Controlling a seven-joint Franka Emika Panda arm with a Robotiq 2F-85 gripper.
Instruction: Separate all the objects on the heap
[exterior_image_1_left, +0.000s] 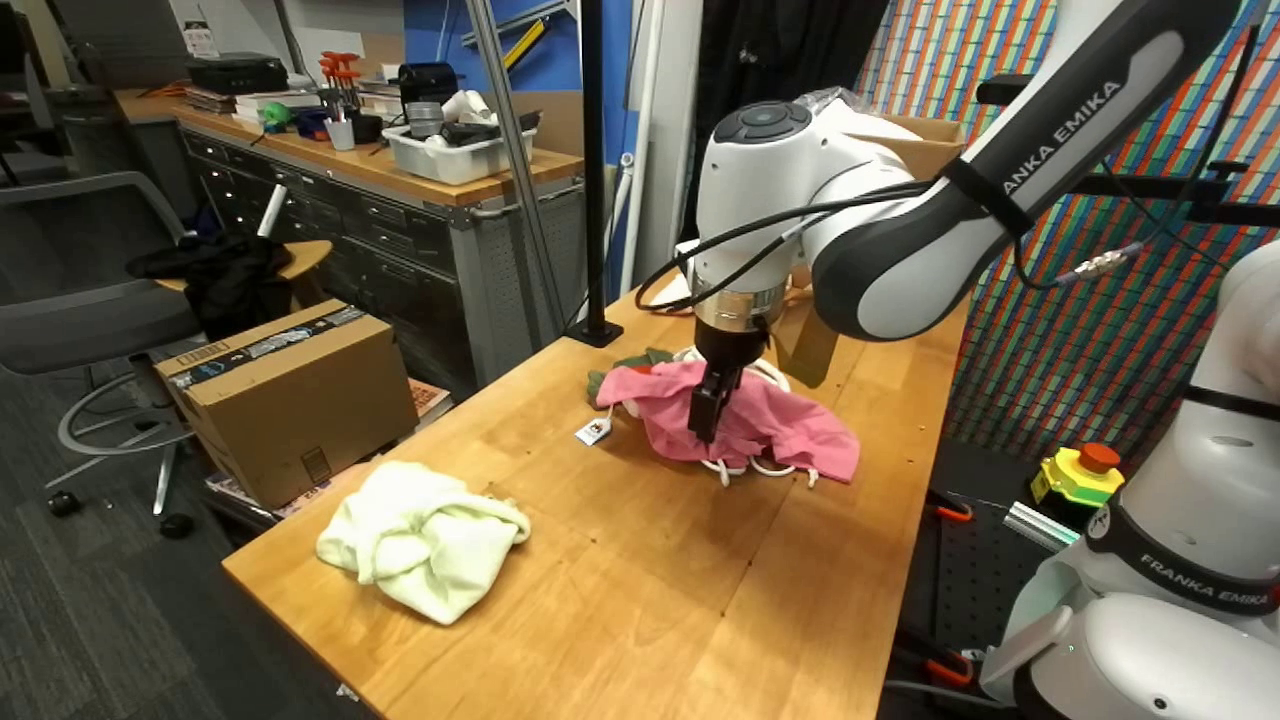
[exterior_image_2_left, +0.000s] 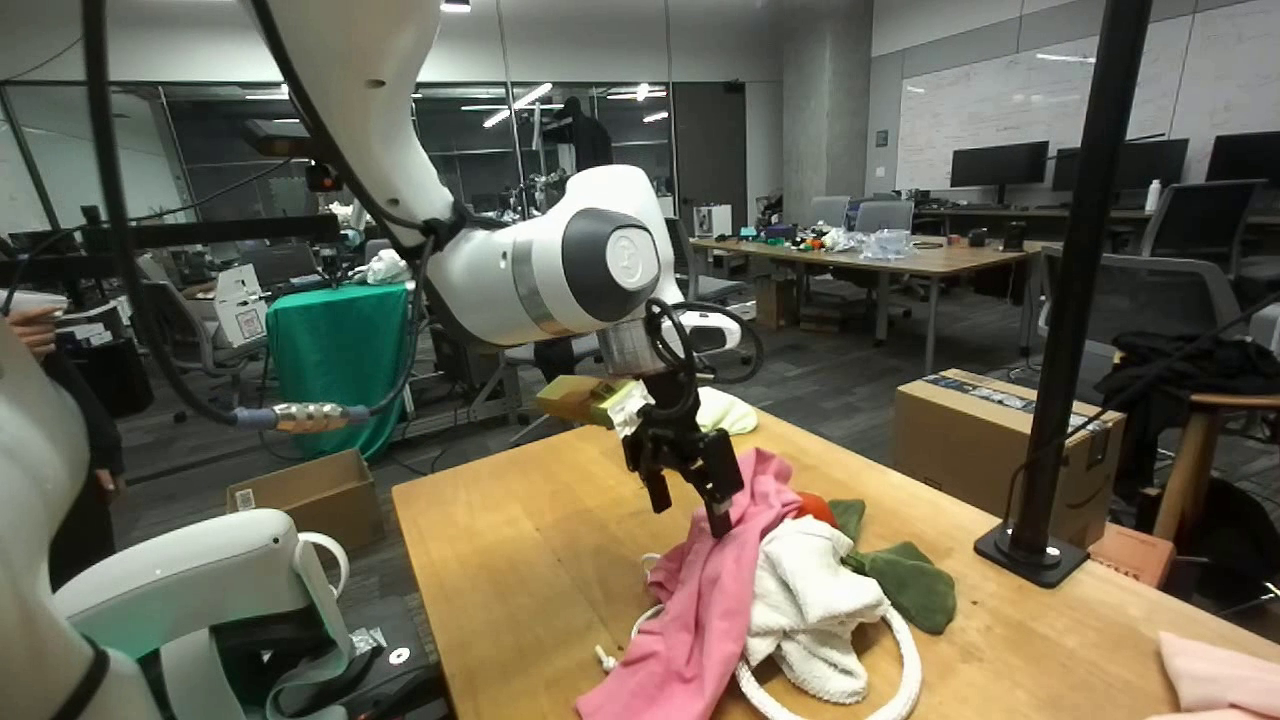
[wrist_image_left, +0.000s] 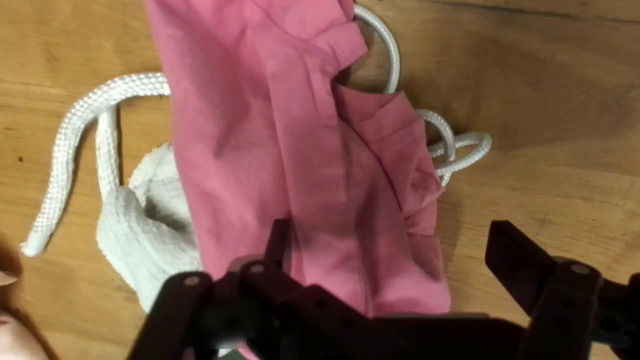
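The heap's top layer is a pink cloth (wrist_image_left: 240, 125). White cords (wrist_image_left: 60, 155) stick out from under it on both sides. A white cloth (exterior_image_2_left: 800, 600) with a thick cord lies against it, and the red-and-green toy (exterior_image_2_left: 910, 590) pokes out beyond. Apart from the heap, a pale green cloth (exterior_image_1_left: 430, 545) rests near the table corner, and a pale pink cloth (exterior_image_2_left: 1225, 680) is cut off by the frame. My gripper (wrist_image_left: 390, 225) points down over the pink cloth, open and holding nothing. One finger is over the cloth, the other beside its edge; contact cannot be told.
A small white tag (exterior_image_1_left: 593, 431) lies beside the heap on the wooden table (exterior_image_1_left: 620, 580). At the table's edge rises a black post (exterior_image_2_left: 1065, 350) on a flat base. Off the table stands a closed cardboard box (exterior_image_1_left: 300, 410). A black cable (exterior_image_1_left: 690, 265) loops beside the wrist.
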